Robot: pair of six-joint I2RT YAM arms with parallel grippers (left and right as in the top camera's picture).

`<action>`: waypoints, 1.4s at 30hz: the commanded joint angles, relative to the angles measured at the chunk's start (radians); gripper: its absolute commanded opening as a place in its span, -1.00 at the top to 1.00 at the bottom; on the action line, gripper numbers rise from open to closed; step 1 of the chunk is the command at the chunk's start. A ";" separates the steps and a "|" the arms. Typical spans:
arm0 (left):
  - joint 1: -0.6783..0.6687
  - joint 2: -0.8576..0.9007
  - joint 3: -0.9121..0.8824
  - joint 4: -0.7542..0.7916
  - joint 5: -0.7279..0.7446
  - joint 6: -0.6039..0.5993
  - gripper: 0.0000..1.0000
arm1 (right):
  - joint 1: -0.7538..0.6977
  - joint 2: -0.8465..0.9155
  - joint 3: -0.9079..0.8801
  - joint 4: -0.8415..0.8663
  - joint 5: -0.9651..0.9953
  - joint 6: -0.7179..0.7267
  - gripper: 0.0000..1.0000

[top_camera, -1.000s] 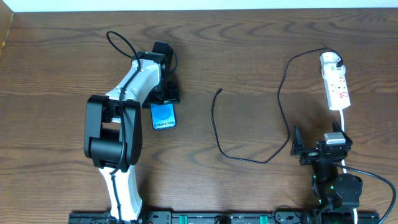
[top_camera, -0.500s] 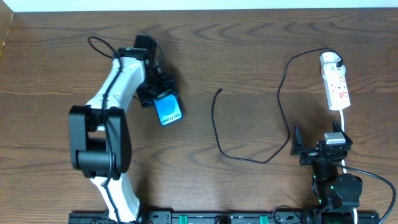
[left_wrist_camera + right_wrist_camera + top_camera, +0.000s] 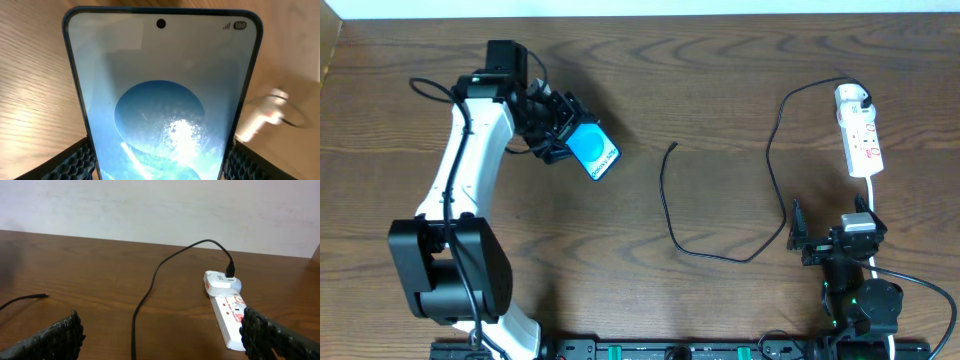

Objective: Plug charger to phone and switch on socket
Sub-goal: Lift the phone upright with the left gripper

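My left gripper (image 3: 560,137) is shut on the phone (image 3: 593,151), a blue-screened smartphone held tilted above the table at the back left; it fills the left wrist view (image 3: 160,100) between my two fingers. The charger is a thin black cable (image 3: 770,160) with its free tip (image 3: 674,146) lying mid-table and its white plug head (image 3: 850,97) seated in the socket (image 3: 863,143), a white power strip at the right. The socket (image 3: 230,315) and cable (image 3: 150,287) also show in the right wrist view. My right gripper (image 3: 830,240) is open and empty near the front right.
The socket's white cord (image 3: 873,195) runs down toward my right arm base. The table's back edge meets a white wall (image 3: 160,205).
My left arm has swung left and back, lifting the phone off the table and turning it so its screen end points right. The right arm, cable and socket have not moved.
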State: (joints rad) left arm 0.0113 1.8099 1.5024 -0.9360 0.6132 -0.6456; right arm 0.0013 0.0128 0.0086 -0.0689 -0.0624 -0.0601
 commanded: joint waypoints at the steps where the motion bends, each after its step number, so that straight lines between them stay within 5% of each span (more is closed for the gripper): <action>1: 0.033 -0.024 0.035 -0.002 0.227 -0.101 -0.43 | 0.000 -0.005 -0.003 -0.002 0.004 -0.008 -0.99; 13: 0.066 -0.024 0.035 -0.002 0.588 -0.465 -0.43 | 0.000 -0.005 -0.003 -0.002 0.004 -0.008 -0.99; 22: 0.066 -0.024 0.035 -0.002 0.670 -0.629 -0.43 | 0.000 -0.005 -0.003 -0.002 0.004 -0.008 -0.98; 42: 0.066 -0.024 0.035 -0.002 0.654 -0.650 -0.43 | 0.000 -0.005 -0.003 -0.002 0.004 -0.008 -0.99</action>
State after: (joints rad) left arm 0.0711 1.8099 1.5024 -0.9352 1.2354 -1.2861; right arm 0.0013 0.0128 0.0086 -0.0689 -0.0624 -0.0601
